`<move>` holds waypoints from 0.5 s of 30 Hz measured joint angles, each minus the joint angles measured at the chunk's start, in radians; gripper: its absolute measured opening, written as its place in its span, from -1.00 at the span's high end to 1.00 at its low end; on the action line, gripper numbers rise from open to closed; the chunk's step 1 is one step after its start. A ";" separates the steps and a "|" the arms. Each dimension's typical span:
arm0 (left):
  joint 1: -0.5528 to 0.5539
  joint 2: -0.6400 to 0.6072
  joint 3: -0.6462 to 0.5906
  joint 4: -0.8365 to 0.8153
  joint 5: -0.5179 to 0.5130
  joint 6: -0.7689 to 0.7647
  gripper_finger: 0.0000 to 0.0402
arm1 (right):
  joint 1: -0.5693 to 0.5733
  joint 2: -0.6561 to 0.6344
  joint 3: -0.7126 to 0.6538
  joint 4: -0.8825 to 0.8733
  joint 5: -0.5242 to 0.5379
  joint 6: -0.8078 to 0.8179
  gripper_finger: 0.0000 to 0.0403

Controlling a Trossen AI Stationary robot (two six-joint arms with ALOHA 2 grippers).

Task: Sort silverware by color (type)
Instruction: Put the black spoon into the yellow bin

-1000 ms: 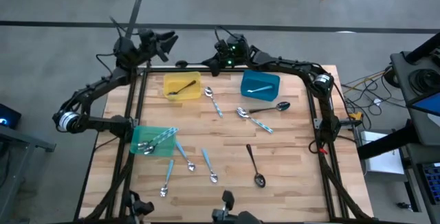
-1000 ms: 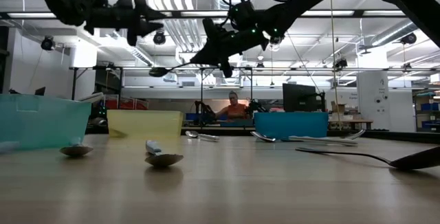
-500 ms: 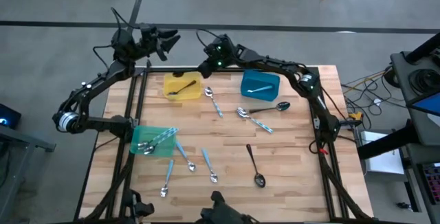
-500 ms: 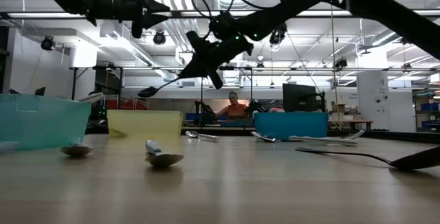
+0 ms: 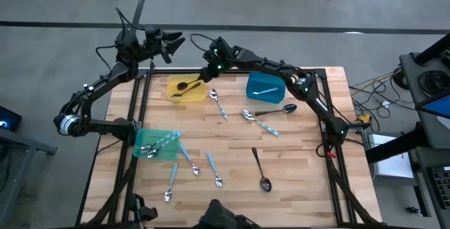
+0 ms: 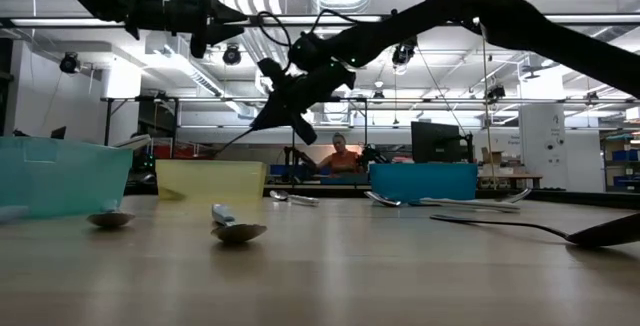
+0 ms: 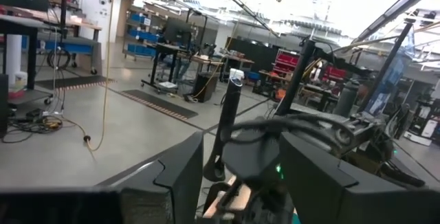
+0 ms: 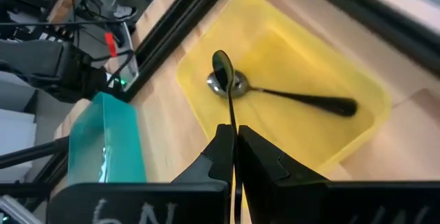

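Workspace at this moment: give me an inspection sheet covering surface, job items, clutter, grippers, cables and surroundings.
Surface: wooden table, slatted top.
Job's things: dark spoon in yellow bin; utensils in green bin and blue bin; more silverware loose on the table.
Clutter: nothing seen.
Grippers: right gripper shut on a black spoon above the yellow bin; left gripper open, raised beyond the table's far edge.
Cables: cables on the floor at the right.
Surroundings: person seated far behind.
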 joint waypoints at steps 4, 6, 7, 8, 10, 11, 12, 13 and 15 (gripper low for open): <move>0.000 0.000 0.000 -0.008 0.000 0.016 0.16 | 0.006 0.007 0.002 0.014 -0.001 0.007 0.96; 0.000 0.000 0.000 -0.011 0.000 0.021 0.17 | 0.010 0.013 0.002 0.016 0.002 0.007 0.96; 0.000 0.000 -0.001 -0.012 0.000 0.021 0.17 | 0.013 0.018 0.002 0.016 0.009 0.007 0.96; 0.000 0.000 -0.001 -0.015 0.000 0.021 0.17 | 0.015 0.024 0.002 0.019 0.012 0.007 0.96; 0.000 0.000 -0.001 -0.015 0.000 0.021 0.17 | 0.020 0.029 0.002 0.021 0.012 0.009 0.96; 0.000 0.000 -0.002 -0.015 0.000 0.021 0.17 | 0.021 0.030 0.002 0.023 0.012 0.009 0.96; 0.000 0.000 -0.002 -0.014 0.000 0.021 0.17 | 0.022 0.030 0.002 0.027 0.012 0.009 0.96; 0.000 0.000 -0.002 -0.014 0.000 0.021 0.17 | 0.022 0.030 0.002 0.029 0.012 0.009 0.96; 0.000 0.000 -0.002 -0.014 0.000 0.021 0.17 | 0.022 0.030 0.002 0.030 0.016 0.008 0.96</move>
